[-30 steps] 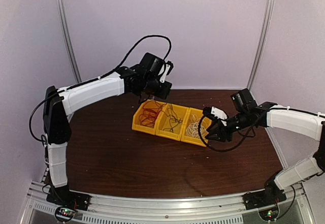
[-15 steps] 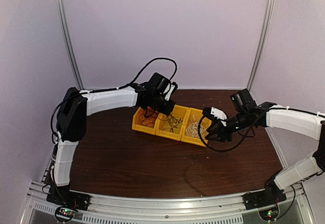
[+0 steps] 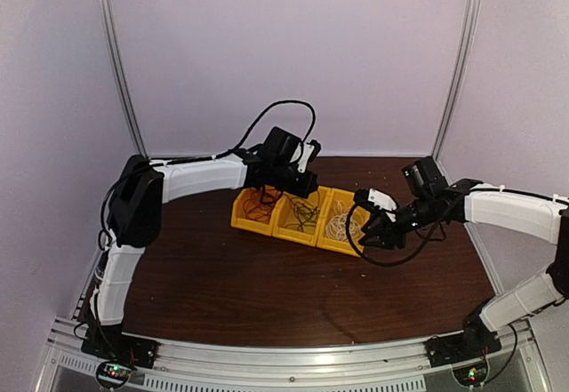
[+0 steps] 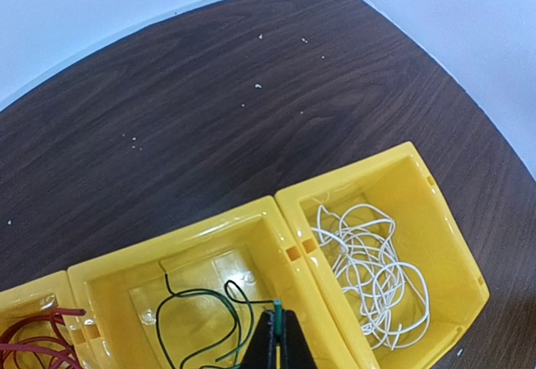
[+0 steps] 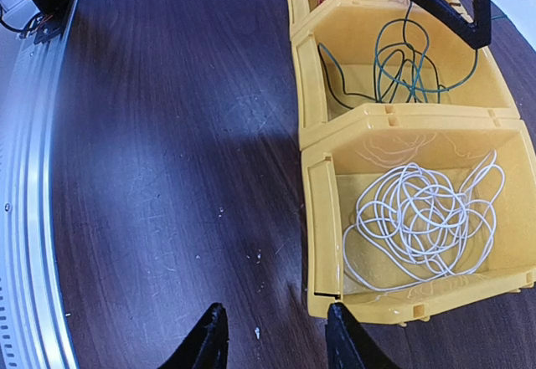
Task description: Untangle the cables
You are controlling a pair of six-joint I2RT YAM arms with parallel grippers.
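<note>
Right pincer (image 5: 275,327): on the near side of the bins (image 3: 295,235), over bare bench (image 5: 167,135). Its blades are spread wide and hold nothing. I'd guess it waits there to steady the end bin.
White cable (image 5: 427,218): a loose tangle alone in the end bin closest to that pincer.
Green cable (image 5: 410,72): in the middle bin, with one strand rising out of it.
Red cable (image 4: 29,340): in the far-end bin, only partly seen.
Left pincer (image 4: 275,327): above the middle bin's far side, blades pressed together, seemingly nipping the green strand.
Progress: each colour sits in its own bin, so the sorting looks nearly done.
</note>
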